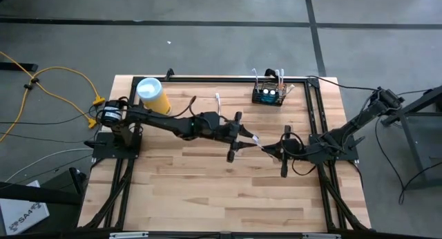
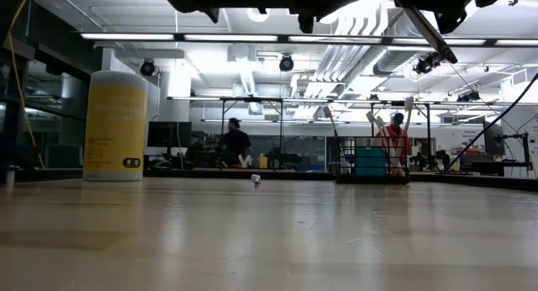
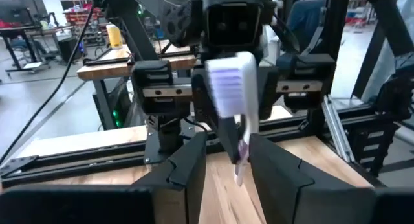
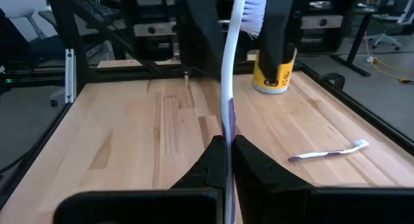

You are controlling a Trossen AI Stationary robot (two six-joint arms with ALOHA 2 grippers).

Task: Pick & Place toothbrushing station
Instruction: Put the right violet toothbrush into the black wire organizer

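Gripped low in the right end effector (image 4: 228, 160), a white-and-purple toothbrush (image 4: 230, 68) is standing almost upright in the right wrist view, its fingers (image 4: 208, 162) pressing shut on the handle. The brush head is reaching up between the fingers (image 3: 189, 162) of the left end effector (image 3: 228, 160), which are standing partly apart on either side of the handle; whether they are touching it cannot be told. Both end effectors are meeting above the middle of the table (image 1: 207, 197) in the high view.

The toothbrushing station (image 1: 268, 94), a small black mesh basket, is sitting at the far edge of the table, toward the right arm's side, with pale brush handles sticking up out of it. It is well apart from both end effectors.

A second toothbrush (image 4: 328, 153) is lying flat on the wood, apart from the arms. A yellow canister (image 1: 153, 94) with a white lid is standing near the far corner on the left arm's side. People are showing in the room beyond the table in the low view.
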